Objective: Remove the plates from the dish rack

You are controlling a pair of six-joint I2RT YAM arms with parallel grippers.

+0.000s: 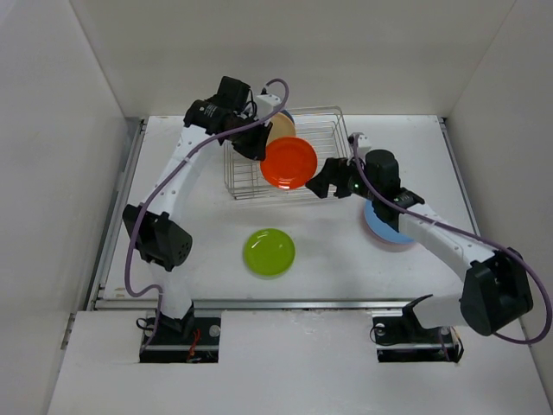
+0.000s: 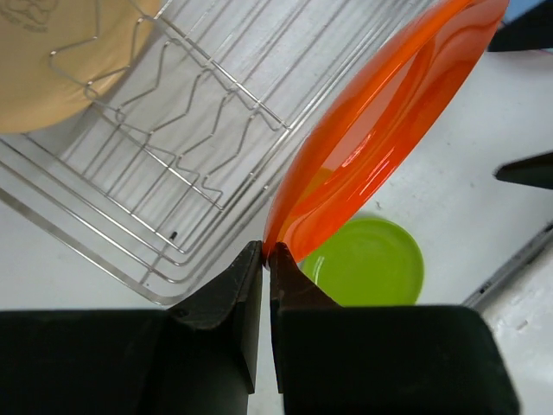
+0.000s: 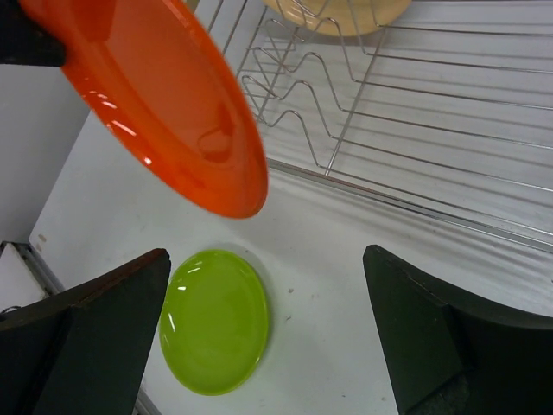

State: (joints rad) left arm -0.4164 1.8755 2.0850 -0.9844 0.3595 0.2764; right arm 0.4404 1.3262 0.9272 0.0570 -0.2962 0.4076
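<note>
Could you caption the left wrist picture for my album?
Left end effector pinches the orange plate by its rim beside the dish rack; green plate lies beyond.

— The tan plate (image 1: pixel 282 128) in the dish rack (image 1: pixel 333 138), toward the far edge of the table (image 1: pixel 207 216), is mostly hidden behind the left arm (image 1: pixel 186 160) and the orange plate (image 1: pixel 289 162).
— The right arm (image 1: pixel 432 232) covers much of the blue plate (image 1: pixel 396 239); of the pink plate (image 1: pixel 371 226) only a rim shows.

No legible text anywhere, faint embossed mark (image 2: pixel 26 13) on tan plate (image 2: pixel 60 82), unreadable
</note>
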